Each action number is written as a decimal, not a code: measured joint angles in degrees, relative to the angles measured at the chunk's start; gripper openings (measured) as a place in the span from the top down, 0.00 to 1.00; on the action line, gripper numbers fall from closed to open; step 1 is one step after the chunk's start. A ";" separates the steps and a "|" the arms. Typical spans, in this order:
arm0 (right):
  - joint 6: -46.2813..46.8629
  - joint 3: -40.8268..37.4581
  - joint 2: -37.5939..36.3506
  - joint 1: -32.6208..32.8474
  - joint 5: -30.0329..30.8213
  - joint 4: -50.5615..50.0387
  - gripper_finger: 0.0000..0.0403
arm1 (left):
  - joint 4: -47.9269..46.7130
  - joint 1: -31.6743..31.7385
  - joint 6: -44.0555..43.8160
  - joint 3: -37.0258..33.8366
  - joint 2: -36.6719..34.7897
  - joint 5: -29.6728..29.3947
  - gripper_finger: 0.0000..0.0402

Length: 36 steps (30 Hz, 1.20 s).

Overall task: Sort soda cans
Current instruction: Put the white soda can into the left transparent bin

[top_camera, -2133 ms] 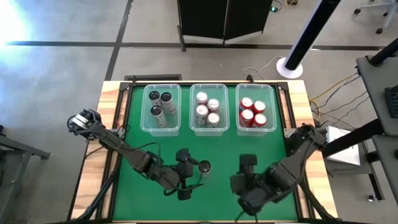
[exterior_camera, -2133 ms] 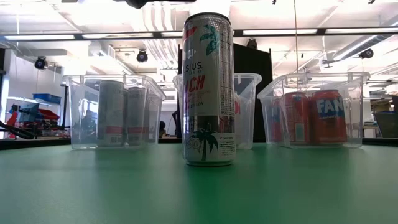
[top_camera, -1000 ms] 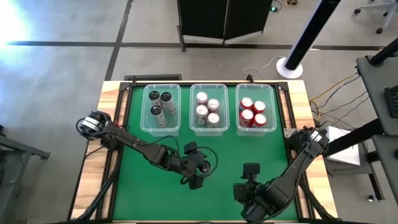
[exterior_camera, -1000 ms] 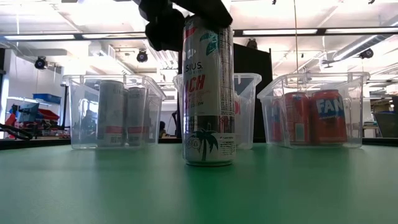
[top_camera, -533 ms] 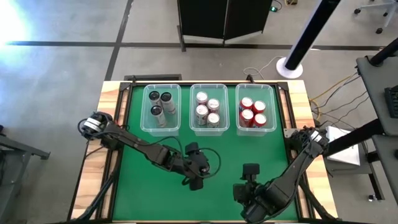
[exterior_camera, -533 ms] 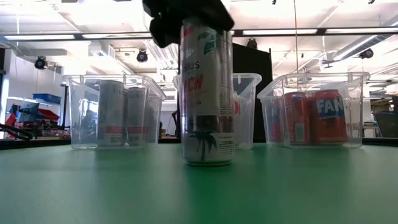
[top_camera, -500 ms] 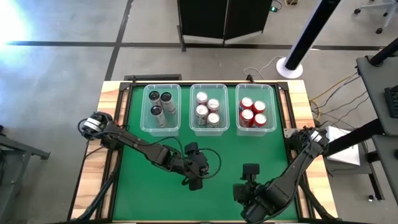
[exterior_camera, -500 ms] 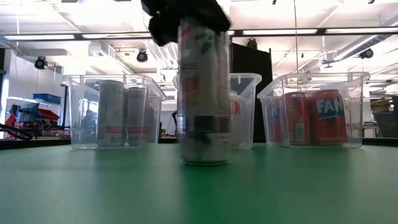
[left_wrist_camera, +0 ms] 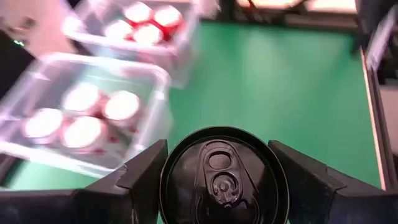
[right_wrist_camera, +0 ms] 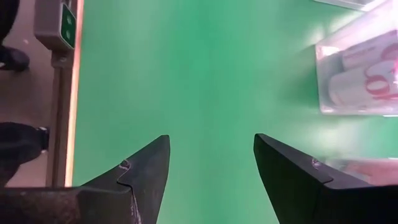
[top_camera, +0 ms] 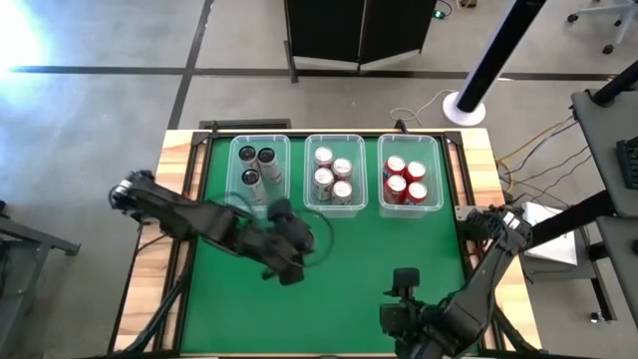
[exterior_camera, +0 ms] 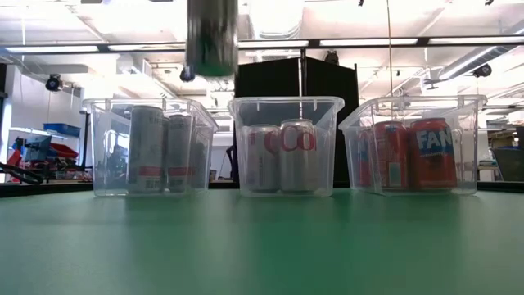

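**Inspector A:** Near edge first; the right gripper (top_camera: 401, 282) waits low over the bare green table mat (top_camera: 379, 249) at the front right, its dark fingers (right_wrist_camera: 146, 171) spread wide with nothing between them.

**Inspector B:** Confirmed; the right wrist view shows only mat in the gap; the corner of a clear bin lies well off to one side.

**Inspector A:** Next out, the left gripper (top_camera: 289, 242), over the mat just in front of the bins, roughly between the left and middle ones; it is pinching a tall cylindrical metal can with a dark top (left_wrist_camera: 224, 177); one finger presses each side of the can.

**Inspector B:** Agreed; the low view shows that tall can (exterior_camera: 212, 37) lifted clear of the mat, above the height of the bin rims, blurred, its markings not legible.

**Inspector A:** Far row; three clear rectangular plastic bins side by side. The left clear bin (top_camera: 235, 204) holds three silver-and-dark cans (top_camera: 257, 167); the middle clear bin (top_camera: 310, 206) holds four silver-white cans with red lettering (top_camera: 333, 174); the right clear bin (top_camera: 384, 207) holds four red cans (top_camera: 406, 178).

**Inspector B:** All binned cans stand upright, tops showing from above; in the low view the red cans (exterior_camera: 413, 153) press close together; the count in the left bin I cannot confirm from table height.
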 joint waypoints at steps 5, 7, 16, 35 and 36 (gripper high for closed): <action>-0.67 -1.68 0.00 -0.06 0.10 3.78 0.43 | -2.16 0.09 -2.01 -1.71 -7.33 -7.73 0.42; -1.10 -2.12 0.00 -0.21 0.08 4.20 0.44 | -2.83 0.62 -3.01 -2.94 -10.40 -10.51 0.42; -3.14 -2.30 0.00 -0.50 2.97 5.52 0.45 | -4.76 9.88 -6.46 -13.13 -20.08 -14.65 0.42; -3.64 -2.30 0.00 -0.96 2.90 6.35 0.46 | 4.84 22.07 -6.15 -30.22 -24.35 -11.71 0.42; -3.64 -2.30 -0.02 -0.96 2.90 6.36 0.46 | 5.62 22.41 -5.95 -30.86 -24.34 -11.21 0.42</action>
